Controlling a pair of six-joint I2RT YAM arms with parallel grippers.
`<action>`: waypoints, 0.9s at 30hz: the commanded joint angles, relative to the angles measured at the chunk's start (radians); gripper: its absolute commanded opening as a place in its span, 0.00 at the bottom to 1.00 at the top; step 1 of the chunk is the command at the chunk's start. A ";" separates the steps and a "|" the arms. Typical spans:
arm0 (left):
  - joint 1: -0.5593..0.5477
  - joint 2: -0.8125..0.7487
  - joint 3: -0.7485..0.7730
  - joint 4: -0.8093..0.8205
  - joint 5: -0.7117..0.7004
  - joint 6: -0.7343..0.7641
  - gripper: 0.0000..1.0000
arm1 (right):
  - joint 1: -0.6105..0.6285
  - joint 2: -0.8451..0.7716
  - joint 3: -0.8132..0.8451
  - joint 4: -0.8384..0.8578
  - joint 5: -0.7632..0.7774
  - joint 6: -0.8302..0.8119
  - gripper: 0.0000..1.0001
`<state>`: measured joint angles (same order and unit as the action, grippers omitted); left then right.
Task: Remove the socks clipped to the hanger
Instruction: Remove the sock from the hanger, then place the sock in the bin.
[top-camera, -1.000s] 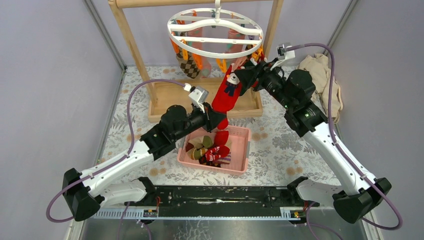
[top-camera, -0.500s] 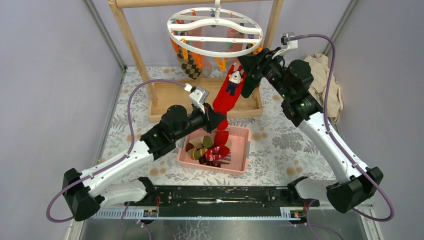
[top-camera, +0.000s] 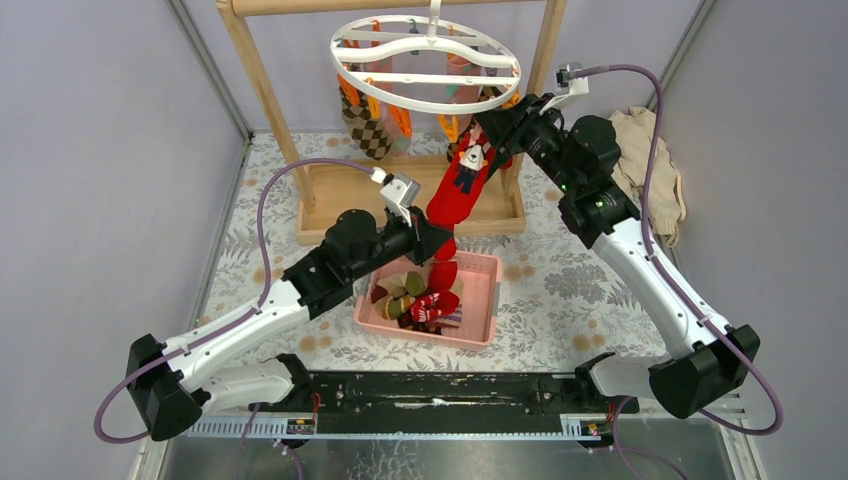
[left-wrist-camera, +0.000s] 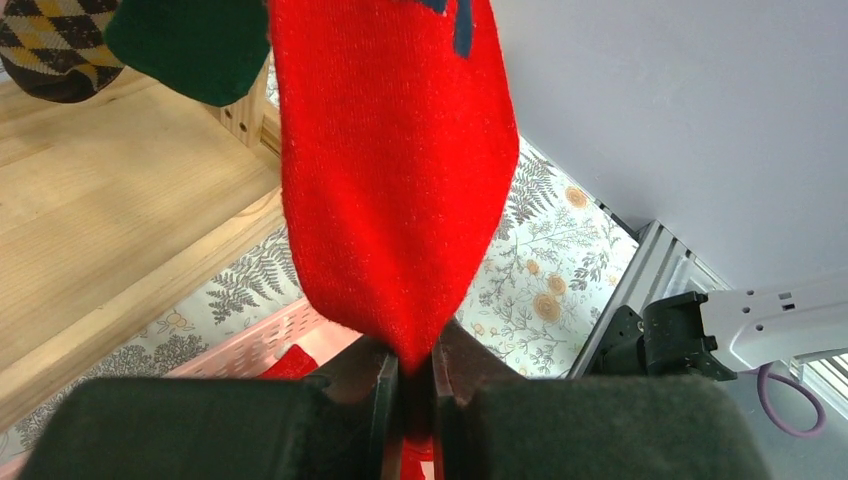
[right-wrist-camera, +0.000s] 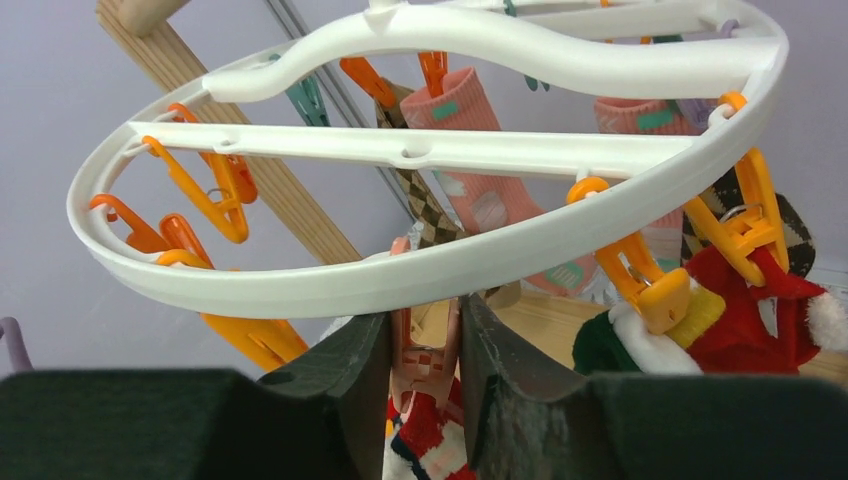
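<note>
Right wrist view: my right gripper (right-wrist-camera: 422, 328) pinches the pink clip (right-wrist-camera: 425, 352) under the hanger (right-wrist-camera: 420, 272). My left gripper (left-wrist-camera: 415, 372) is clenched on the toe of the red sock (left-wrist-camera: 390, 180), above the basket (top-camera: 487, 300). I'd squeeze the clip fully open, then draw down gently so the ring doesn't swing.
</note>
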<state>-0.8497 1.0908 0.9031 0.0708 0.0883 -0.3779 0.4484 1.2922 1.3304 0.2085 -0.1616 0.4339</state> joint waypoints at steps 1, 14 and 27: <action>0.007 0.000 0.027 0.016 0.010 0.014 0.15 | -0.008 -0.012 0.055 0.084 -0.014 0.008 0.26; 0.005 -0.077 -0.001 -0.090 0.018 -0.025 0.15 | -0.009 -0.026 0.026 0.060 -0.021 -0.009 0.34; 0.005 -0.129 -0.079 -0.165 0.094 -0.102 0.15 | -0.009 -0.131 -0.072 -0.045 -0.037 -0.007 0.94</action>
<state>-0.8497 0.9710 0.8719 -0.0944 0.1417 -0.4446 0.4442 1.2343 1.2831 0.1871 -0.1776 0.4313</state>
